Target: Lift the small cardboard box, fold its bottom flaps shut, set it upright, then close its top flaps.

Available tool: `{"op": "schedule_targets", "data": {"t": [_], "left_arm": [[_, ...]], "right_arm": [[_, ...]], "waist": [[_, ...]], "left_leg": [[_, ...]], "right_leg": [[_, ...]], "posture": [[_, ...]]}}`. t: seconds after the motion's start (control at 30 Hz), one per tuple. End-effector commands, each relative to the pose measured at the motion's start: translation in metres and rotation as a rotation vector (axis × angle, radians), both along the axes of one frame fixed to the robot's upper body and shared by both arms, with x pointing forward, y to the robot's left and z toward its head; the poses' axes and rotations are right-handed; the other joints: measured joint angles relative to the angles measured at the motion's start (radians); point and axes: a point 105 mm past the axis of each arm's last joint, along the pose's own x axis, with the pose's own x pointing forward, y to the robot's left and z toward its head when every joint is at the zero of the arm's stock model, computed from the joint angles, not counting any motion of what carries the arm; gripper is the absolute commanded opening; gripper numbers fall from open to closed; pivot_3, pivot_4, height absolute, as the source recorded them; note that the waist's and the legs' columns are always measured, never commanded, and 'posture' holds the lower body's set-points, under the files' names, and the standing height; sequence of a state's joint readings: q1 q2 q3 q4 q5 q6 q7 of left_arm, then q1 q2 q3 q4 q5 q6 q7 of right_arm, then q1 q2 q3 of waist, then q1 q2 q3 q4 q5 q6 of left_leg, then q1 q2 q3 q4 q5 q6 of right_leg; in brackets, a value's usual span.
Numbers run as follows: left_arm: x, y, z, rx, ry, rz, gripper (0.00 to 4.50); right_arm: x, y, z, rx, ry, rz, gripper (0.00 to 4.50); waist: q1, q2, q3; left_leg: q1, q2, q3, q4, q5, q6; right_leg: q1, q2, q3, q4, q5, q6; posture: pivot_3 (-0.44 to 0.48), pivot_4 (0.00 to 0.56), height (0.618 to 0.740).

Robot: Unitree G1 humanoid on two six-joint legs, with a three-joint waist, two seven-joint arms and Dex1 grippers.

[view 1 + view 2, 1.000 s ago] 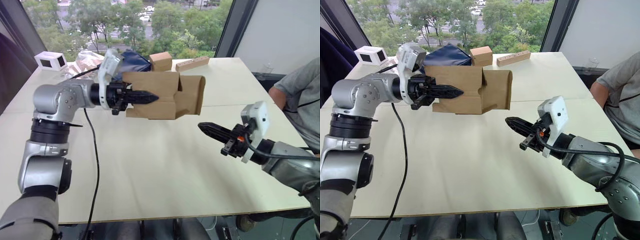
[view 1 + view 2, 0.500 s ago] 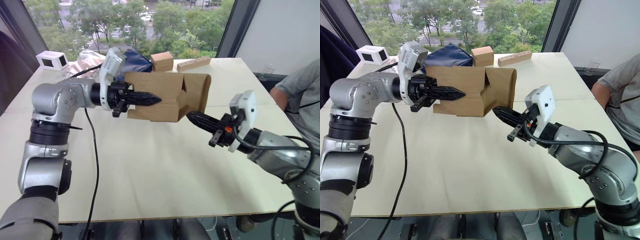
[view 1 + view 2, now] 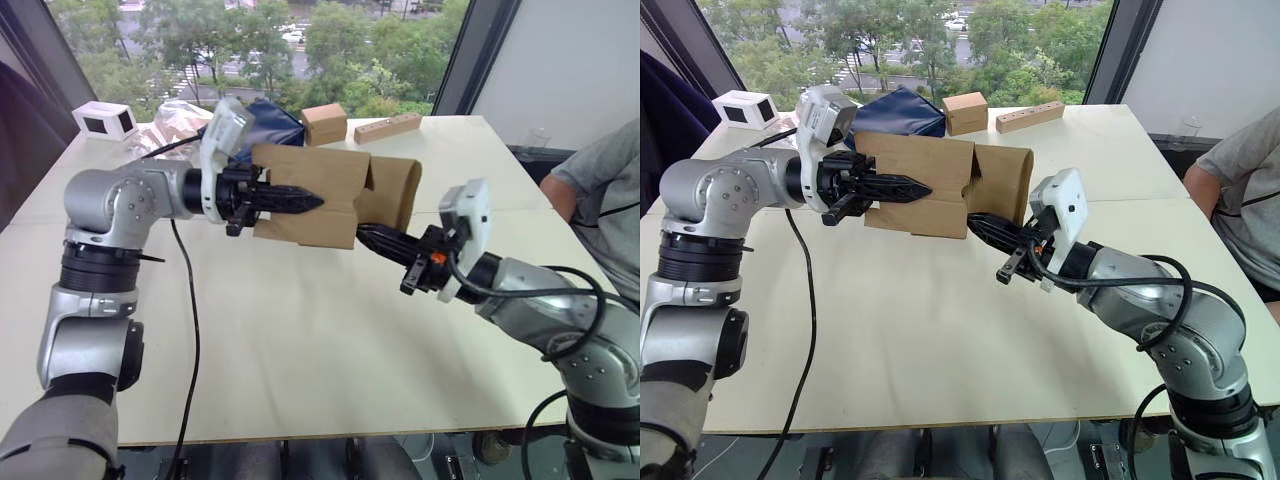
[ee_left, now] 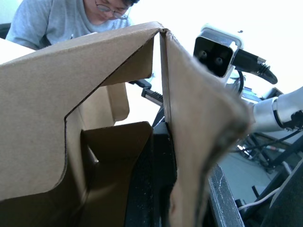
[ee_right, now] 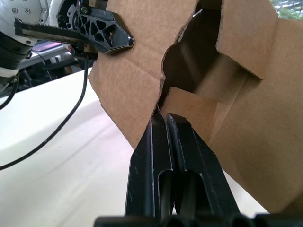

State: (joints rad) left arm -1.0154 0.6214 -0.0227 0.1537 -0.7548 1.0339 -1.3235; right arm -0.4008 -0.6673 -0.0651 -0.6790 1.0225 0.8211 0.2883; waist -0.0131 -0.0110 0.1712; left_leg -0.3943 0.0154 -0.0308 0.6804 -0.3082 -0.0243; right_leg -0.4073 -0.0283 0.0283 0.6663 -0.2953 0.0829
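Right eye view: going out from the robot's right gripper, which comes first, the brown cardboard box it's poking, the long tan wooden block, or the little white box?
1. Small brown cardboard box, touching the right gripper.
2. Long tan wooden block, at the table's far side.
3. Little white box, far left corner.

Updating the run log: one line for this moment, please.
left gripper: shut on small cardboard box, held above table | right gripper: shut, tips at bottom flaps | flaps unfolded
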Motion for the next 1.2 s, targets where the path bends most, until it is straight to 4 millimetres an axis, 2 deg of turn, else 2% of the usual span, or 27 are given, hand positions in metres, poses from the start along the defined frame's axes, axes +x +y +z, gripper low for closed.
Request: {"op": "schedule_targets", "data": {"t": [0.03, 0.13, 0.23, 0.33, 0.43, 0.53, 0.73, 0.83, 0.9, 1.03, 1.2], "left_arm": [[-0.001, 0.008, 0.014, -0.034, -0.061, 0.016, 0.00], [0.000, 0.013, 0.018, -0.043, -0.065, 0.024, 0.00], [0.000, 0.016, 0.020, -0.047, -0.070, 0.022, 0.00], [-0.001, 0.015, 0.021, -0.055, -0.072, 0.014, 0.00], [-0.004, 0.013, 0.023, -0.063, -0.071, -0.003, 0.00], [-0.007, 0.011, 0.023, -0.068, -0.070, -0.018, 0.00], [-0.009, 0.009, 0.024, -0.065, -0.061, -0.033, 0.00], [-0.007, 0.008, 0.026, -0.066, -0.061, -0.036, 0.00], [-0.003, 0.008, 0.024, -0.060, -0.058, -0.020, 0.00], [0.006, 0.008, 0.029, -0.084, -0.047, 0.016, 0.00], [0.005, 0.009, 0.032, -0.090, -0.042, 0.007, 0.00]], "right_arm": [[-0.008, -0.012, 0.021, 0.042, -0.063, 0.005, 0.03], [-0.016, -0.038, 0.042, 0.191, -0.010, 0.036, 0.03], [-0.008, -0.071, 0.053, 0.273, -0.001, -0.052, 0.03], [0.007, -0.098, 0.049, 0.302, 0.002, -0.179, 0.03], [0.027, -0.114, 0.036, 0.271, 0.010, -0.303, 0.03], [0.045, -0.108, 0.018, 0.205, 0.037, -0.335, 0.03], [0.065, -0.089, 0.005, 0.178, 0.029, -0.320, 0.03], [0.059, -0.057, 0.010, 0.274, 0.049, -0.159, 0.03], [0.048, -0.042, 0.020, 0.406, 0.094, -0.038, 0.03], [0.029, -0.030, 0.035, 0.547, 0.116, 0.098, 0.03], [0.009, -0.018, 0.040, 0.649, 0.175, 0.218, 0.03]], "waist": [[0.002, 0.000, 0.000], [0.004, 0.000, 0.000], [0.002, 0.000, 0.000], [0.002, 0.000, 0.000], [-0.001, 0.000, 0.000], [-0.003, 0.000, 0.000], [-0.003, 0.001, 0.001], [0.001, 0.001, 0.001], [-0.002, 0.001, 0.001], [0.000, 0.001, 0.001], [0.000, 0.001, 0.001]], "left_leg": [[0.000, 0.000, 0.000, 0.000, 0.000, 0.000], [0.000, 0.000, 0.000, 0.000, 0.000, 0.000], [0.000, 0.000, 0.000, 0.000, 0.000, 0.000], [0.000, 0.000, 0.000, 0.000, 0.000, 0.000], [0.000, 0.000, 0.001, 0.000, 0.000, 0.000], [0.000, 0.000, 0.001, 0.000, 0.000, 0.000], [0.000, 0.000, 0.001, 0.000, 0.000, 0.000], [-0.001, 0.000, 0.001, 0.000, 0.000, 0.000], [-0.001, 0.000, 0.001, 0.001, 0.000, 0.000], [0.000, 0.000, 0.000, 0.000, 0.000, 0.000], [-0.001, 0.000, 0.000, 0.000, 0.000, 0.000]], "right_leg": [[0.000, 0.000, 0.000, 0.000, 0.000, 0.000], [0.000, -0.001, 0.000, 0.000, 0.000, 0.000], [0.001, -0.001, 0.000, 0.000, 0.000, 0.000], [0.001, -0.001, 0.000, 0.000, 0.000, 0.000], [0.001, -0.001, 0.000, 0.000, 0.000, 0.000], [0.000, 0.000, 0.000, 0.000, 0.000, 0.000], [-0.001, 0.000, 0.001, 0.001, 0.000, 0.000], [-0.001, -0.001, 0.000, 0.001, 0.000, 0.000], [-0.001, -0.001, 0.000, 0.001, 0.000, 0.000], [-0.001, 0.000, 0.000, 0.001, 0.000, 0.000], [-0.001, -0.001, 0.000, 0.001, 0.000, 0.000]], "posture": [[0.000, 0.150, 0.740], [0.000, 0.150, 0.740], [0.000, 0.150, 0.740], [0.000, 0.150, 0.740], [0.000, 0.150, 0.740], [0.000, 0.150, 0.740], [0.000, 0.150, 0.740], [0.000, 0.150, 0.740], [0.000, 0.150, 0.740], [0.000, 0.150, 0.740], [0.000, 0.150, 0.740]]}}
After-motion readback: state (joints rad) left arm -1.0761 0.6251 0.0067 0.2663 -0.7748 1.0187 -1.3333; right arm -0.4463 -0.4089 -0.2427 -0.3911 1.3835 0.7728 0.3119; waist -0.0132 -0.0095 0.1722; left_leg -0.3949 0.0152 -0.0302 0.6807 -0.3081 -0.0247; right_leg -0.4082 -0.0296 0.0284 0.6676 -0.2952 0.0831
